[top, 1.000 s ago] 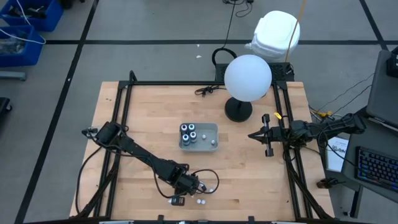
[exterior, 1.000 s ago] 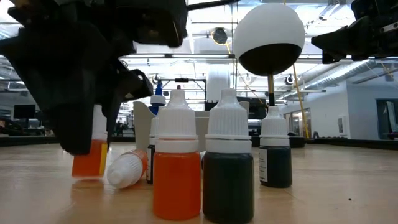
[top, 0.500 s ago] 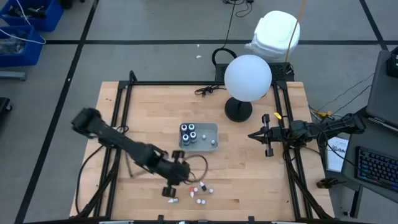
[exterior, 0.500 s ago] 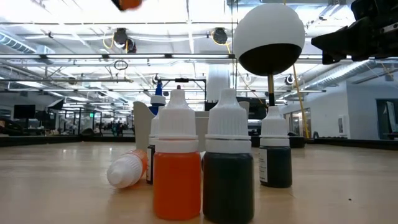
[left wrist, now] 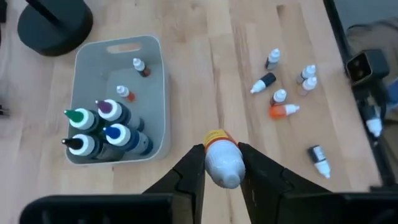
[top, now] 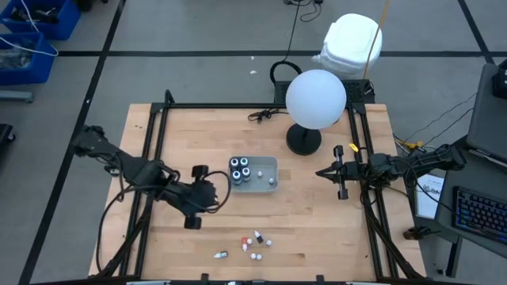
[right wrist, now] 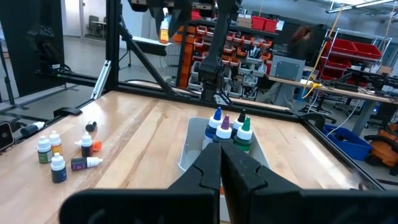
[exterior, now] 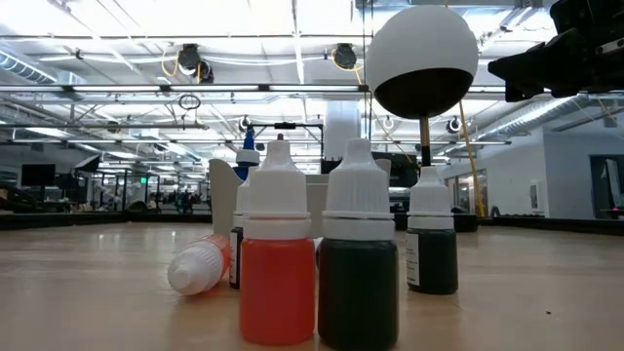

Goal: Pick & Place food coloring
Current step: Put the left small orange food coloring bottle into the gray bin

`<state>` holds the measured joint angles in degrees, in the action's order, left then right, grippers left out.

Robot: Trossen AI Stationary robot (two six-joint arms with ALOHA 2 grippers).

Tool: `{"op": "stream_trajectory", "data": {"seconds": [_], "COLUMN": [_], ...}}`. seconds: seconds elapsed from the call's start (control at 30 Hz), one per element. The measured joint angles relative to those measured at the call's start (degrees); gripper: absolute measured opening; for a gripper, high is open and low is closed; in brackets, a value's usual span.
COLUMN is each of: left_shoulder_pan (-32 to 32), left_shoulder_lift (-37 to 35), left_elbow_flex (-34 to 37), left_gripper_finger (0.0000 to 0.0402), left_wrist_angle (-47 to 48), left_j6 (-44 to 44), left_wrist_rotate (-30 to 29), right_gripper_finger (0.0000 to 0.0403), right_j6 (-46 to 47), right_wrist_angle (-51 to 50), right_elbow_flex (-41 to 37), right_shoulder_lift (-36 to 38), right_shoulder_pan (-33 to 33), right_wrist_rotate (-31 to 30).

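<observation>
This is a robotics lab or workshop in a large industrial hall. A wooden table (top: pixel 317 214) in a black metal frame stands on grey concrete floor marked with dark tape lines. Red parts shelving (right wrist: pixel 348 56) fills the background, fluorescent strips (exterior: pixel 146 93) run overhead, and at 3 o'clock sits a keyboard (top: pixel 478 214).

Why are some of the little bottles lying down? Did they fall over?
Yes, a few look tipped. In the loose group near the table's front edge, an orange dropper bottle lies on its side, and so does a dark one. Another dark bottle lies apart from the group. Nothing looks spilled.
</observation>
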<state>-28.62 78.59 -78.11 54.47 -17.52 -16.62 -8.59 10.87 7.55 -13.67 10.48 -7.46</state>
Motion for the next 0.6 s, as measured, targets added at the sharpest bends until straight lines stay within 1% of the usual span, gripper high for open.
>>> {"op": "stream_trajectory", "data": {"seconds": [0.17, 0.27, 0.37, 0.47, 0.6], "left_shoulder_pan": [0.8, 2.1, 3.9, 5.7, 8.6], "left_shoulder_lift": [-2.5, -4.1, -5.0, -5.1, -4.5], "left_elbow_flex": [6.7, 11.8, 15.8, 18.0, 19.1], "left_gripper_finger": [0.0089, 0.0089, 0.0089, 0.0090, 0.0090], "left_wrist_angle": [-3.5, -7.7, -12.8, -15.4, -19.4], "left_j6": [0.8, 0.9, 1.0, 0.4, -0.6], "left_wrist_rotate": [-0.8, -2.3, -1.7, -1.3, -2.1], "right_gripper_finger": [0.0000, 0.0000, 0.0000, 0.0000, 0.0000], "right_j6": [0.0, 0.0, 0.0, 0.2, 0.3], "right_wrist_angle": [0.0, 0.0, 0.0, 0.0, 0.0], "right_elbow_flex": [0.0, 0.0, 0.0, 0.0, 0.0], "right_shoulder_lift": [0.0, 0.0, 0.0, 0.0, 0.0], "right_shoulder_pan": [0.0, 0.0, 0.0, 0.0, 0.0], "right_wrist_rotate": [0.0, 0.0, 0.0, 0.0, 0.0]}}
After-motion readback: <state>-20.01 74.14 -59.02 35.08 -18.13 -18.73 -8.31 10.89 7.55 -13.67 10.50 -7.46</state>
